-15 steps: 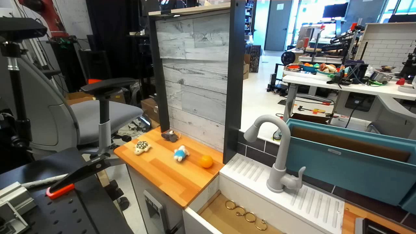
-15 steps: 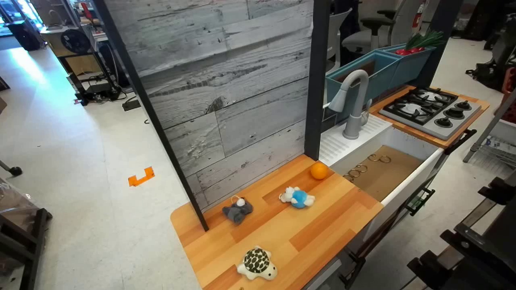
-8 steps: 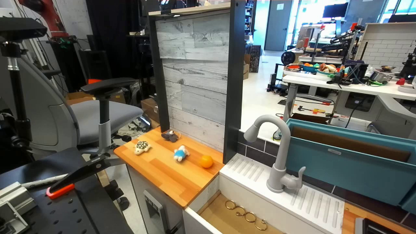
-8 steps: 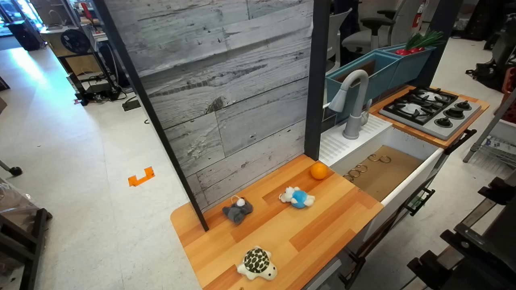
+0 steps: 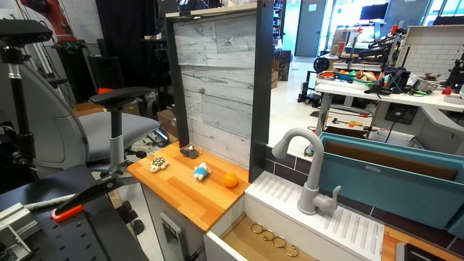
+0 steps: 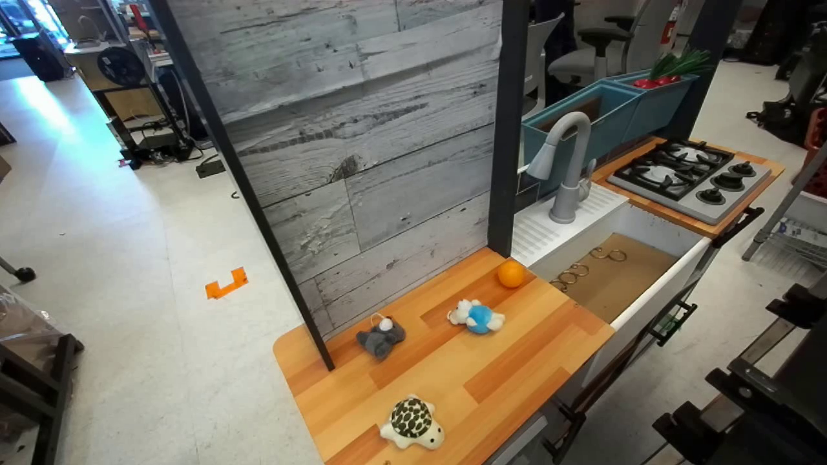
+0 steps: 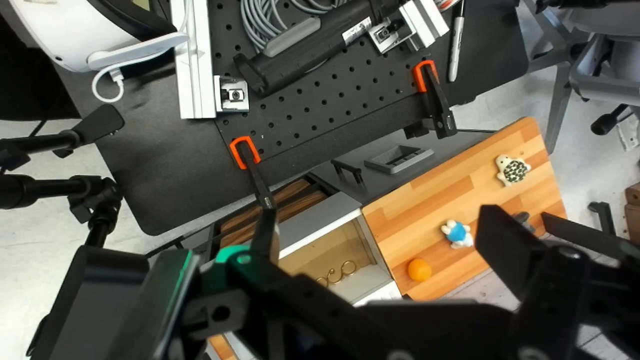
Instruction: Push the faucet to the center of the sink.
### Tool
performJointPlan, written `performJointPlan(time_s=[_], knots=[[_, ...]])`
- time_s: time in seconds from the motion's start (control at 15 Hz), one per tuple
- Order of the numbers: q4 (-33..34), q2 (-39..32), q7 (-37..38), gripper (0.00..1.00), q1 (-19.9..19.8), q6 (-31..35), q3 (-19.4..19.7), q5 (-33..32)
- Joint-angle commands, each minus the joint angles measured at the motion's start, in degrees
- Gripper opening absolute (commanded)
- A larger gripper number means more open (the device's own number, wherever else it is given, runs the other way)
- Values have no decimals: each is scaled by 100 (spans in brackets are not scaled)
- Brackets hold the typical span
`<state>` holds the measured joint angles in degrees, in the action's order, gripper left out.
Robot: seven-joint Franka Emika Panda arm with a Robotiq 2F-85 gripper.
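- Your gripper [image 7: 350, 240] shows only in the wrist view, dark and blurred along the lower part; its two fingers [image 7: 505, 250] stand well apart.
- There it covers much of the white sink [image 6: 636, 274], and one finger partly hides the grey plush toy [image 6: 381, 339] from you.
- In an exterior view the lower edge cuts off the front of the sink and most of the stove [image 5: 417, 254].
- You have a pale label [image 5: 372, 169] on the teal bin [image 5: 384, 192] and a white sticker [image 7: 357, 31] on the black tube [image 7: 320, 50], both too small to read.
- The faucet [image 5: 314, 174] stands upright on the ribbed ledge [image 5: 277, 188] behind the sink in both exterior views, its spout turned toward the black post [image 5: 259, 108].
- You cannot make out the faucet in the wrist view, so its exact place relative to your gripper is unclear; part of the sink shows between the fingers.
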<state>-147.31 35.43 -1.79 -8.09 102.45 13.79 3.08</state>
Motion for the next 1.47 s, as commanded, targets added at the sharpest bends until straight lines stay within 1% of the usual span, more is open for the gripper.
performJointPlan(time_s=[0.0, 0.2, 0.33, 0.53, 0.73, 0.8, 0.93, 1.2, 1.4], knots=[[-18, -145, 450, 100, -115, 81, -443, -68], [74, -703, 1018, 100, -24, 279, -856, -146], [236, -1290, 1505, 100, 47, 523, -1181, -185], [557, -2253, 2203, 100, 152, 1000, -1551, -221], [914, -3163, 2879, 100, 316, 1691, -1789, -570], [1060, -3489, 3123, 100, 382, 1917, -1825, -819], [1364, -4083, 3558, 100, 537, 2290, -1784, -1307], [1975, -5081, 4315, 100, 906, 2853, -1465, -2097], [2455, -5786, 4540, 100, 1104, 3401, -1187, -2169]])
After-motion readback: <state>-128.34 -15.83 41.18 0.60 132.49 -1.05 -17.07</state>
